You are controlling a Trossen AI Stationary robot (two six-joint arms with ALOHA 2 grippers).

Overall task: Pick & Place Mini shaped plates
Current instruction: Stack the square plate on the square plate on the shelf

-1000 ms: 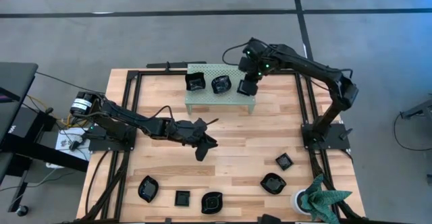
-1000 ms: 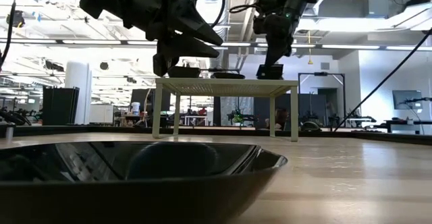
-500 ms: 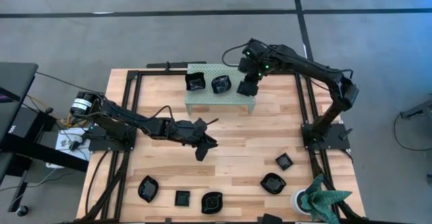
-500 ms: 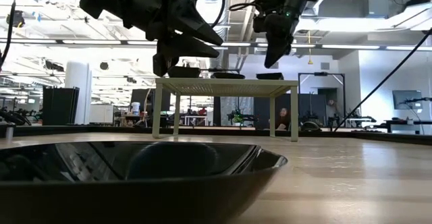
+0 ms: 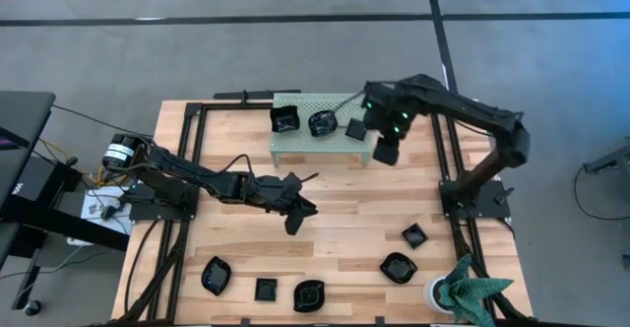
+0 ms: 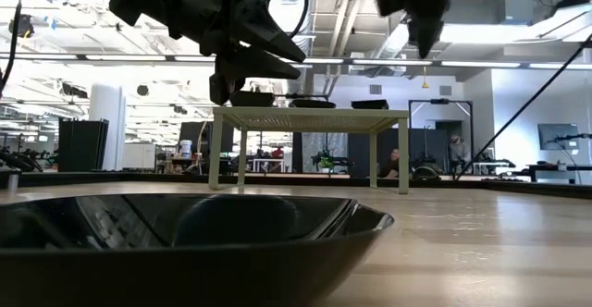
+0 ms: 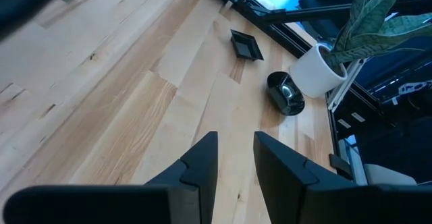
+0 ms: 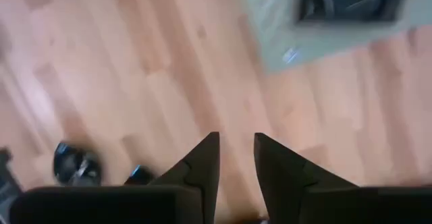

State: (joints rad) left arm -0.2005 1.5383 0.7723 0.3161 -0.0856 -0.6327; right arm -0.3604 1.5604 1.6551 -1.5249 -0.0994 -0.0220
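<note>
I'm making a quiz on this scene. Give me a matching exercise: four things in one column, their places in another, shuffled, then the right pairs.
Things:
1. right gripper
2. left gripper
3. potted plant
4. pale green rack

Places:
A. table's front right corner
B. over the middle of the table
C. holds three black plates
D. just past the rack's right end

Pairs: 1-D, 2-B, 3-A, 4-C

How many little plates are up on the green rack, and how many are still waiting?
Three plates sit on the rack. The right hand is beside it, carrying nothing; the left hand waits mid-table, also carrying nothing. Five plates are left along the near edge.
</note>
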